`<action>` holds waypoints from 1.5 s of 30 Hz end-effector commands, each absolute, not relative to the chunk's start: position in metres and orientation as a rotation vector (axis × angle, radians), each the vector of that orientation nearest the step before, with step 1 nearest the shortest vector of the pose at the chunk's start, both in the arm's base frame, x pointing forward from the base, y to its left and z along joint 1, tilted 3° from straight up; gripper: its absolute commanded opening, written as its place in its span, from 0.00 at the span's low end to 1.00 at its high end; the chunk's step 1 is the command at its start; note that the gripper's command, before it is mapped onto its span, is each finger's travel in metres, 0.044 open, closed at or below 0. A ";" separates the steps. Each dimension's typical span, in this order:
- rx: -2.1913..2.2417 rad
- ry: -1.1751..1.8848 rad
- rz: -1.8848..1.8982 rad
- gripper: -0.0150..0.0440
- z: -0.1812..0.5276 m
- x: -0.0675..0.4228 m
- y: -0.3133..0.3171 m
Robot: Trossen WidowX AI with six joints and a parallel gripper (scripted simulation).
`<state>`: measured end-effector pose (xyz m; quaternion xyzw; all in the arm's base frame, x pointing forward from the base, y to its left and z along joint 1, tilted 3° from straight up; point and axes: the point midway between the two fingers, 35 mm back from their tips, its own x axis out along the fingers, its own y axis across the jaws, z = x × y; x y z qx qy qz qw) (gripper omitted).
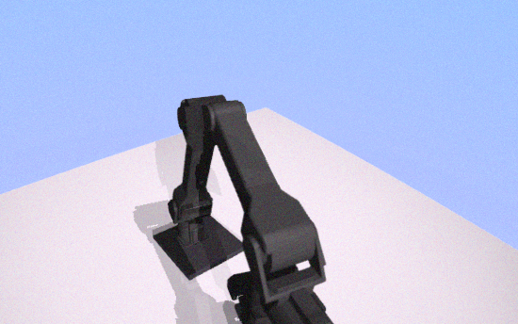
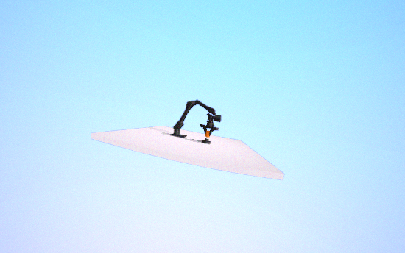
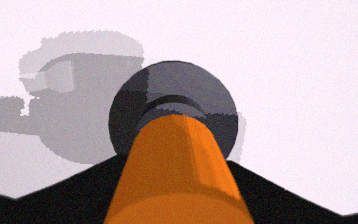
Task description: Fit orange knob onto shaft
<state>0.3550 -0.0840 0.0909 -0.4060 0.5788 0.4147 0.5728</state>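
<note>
In the wrist view my gripper is shut on the orange knob point(image 3: 177, 170), which points straight down over the round dark pedestal point(image 3: 130, 110). The knob's lower end covers the middle of the pedestal, so the silver shaft is hidden. A raised ring shows just beyond the knob's end. In the exterior view the knob point(image 2: 207, 134) is a small orange spot in the gripper point(image 2: 208, 130) just above the pedestal point(image 2: 206, 141). Whether the knob touches the pedestal I cannot tell. In the top view the arm fills the middle and the gripper's fingers are out of sight.
The arm's square black base point(image 1: 198, 247) point(image 2: 178, 134) sits on the white table point(image 1: 396, 226) point(image 2: 236, 158). The arm's shadow falls left of the pedestal in the wrist view.
</note>
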 end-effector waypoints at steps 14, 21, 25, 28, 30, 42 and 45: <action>-0.968 1.349 0.983 0.25 0.088 0.355 -0.084; -0.968 1.349 0.983 0.25 0.087 0.355 -0.083; -0.968 1.349 0.983 0.25 0.091 0.355 -0.082; -0.974 1.346 0.990 0.25 0.093 0.355 -0.082; -1.007 1.329 1.023 0.25 0.093 0.355 -0.082; -1.124 1.264 1.141 0.25 0.090 0.355 -0.086; -1.124 1.264 1.141 0.25 0.091 0.356 -0.085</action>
